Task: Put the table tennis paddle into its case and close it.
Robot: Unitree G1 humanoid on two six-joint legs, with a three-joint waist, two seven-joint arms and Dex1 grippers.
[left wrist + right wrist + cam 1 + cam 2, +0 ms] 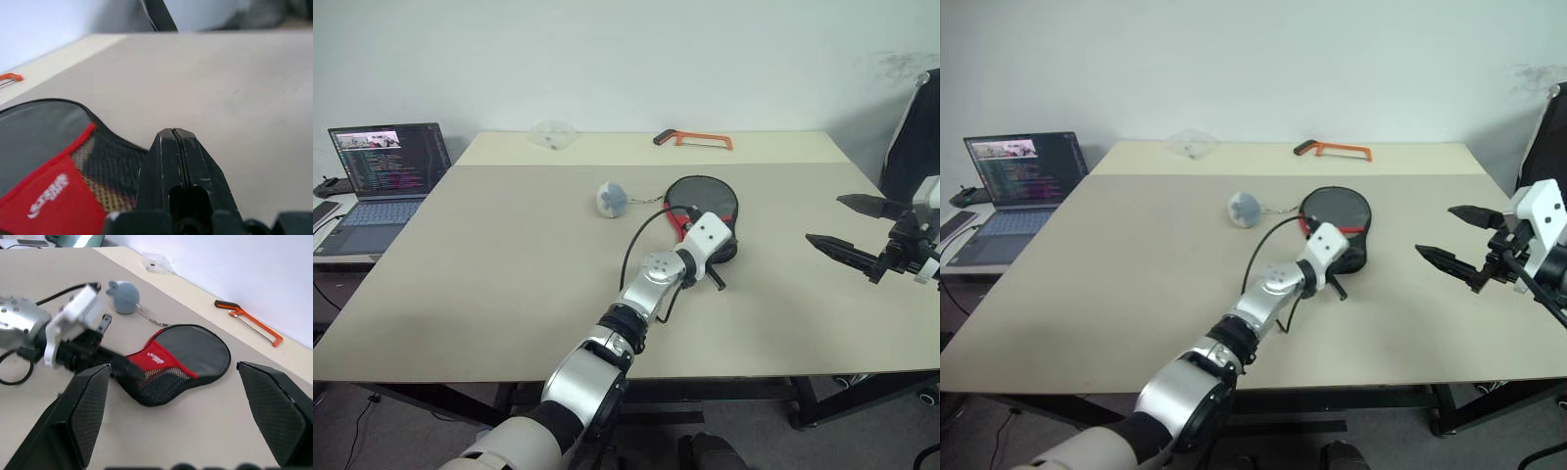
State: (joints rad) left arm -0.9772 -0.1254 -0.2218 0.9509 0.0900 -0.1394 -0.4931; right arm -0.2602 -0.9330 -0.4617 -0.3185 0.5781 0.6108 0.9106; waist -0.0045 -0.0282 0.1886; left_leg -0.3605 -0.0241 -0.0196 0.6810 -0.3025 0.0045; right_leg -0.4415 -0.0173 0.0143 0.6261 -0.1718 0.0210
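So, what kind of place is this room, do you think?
Probably an office or lab workspace, not a home. A large plain table stands against a bare white wall, an open laptop showing code sits on a side desk, and an orange hacksaw lies at the far edge.

The case (181, 355) is laid flat on the table, a paddle-shaped soft pouch. Its round part is covered in black fabric, a red panel with a small white logo is set below that, and a black mesh pocket is found at the narrow end. The narrow mesh end is placed right at the tips of the left gripper (132, 372), whose fingers are pressed together at its edge. The round end is pointed away from that gripper. The case is kept well apart from the right gripper (842, 227), off to its left. The paddle cannot be made out.
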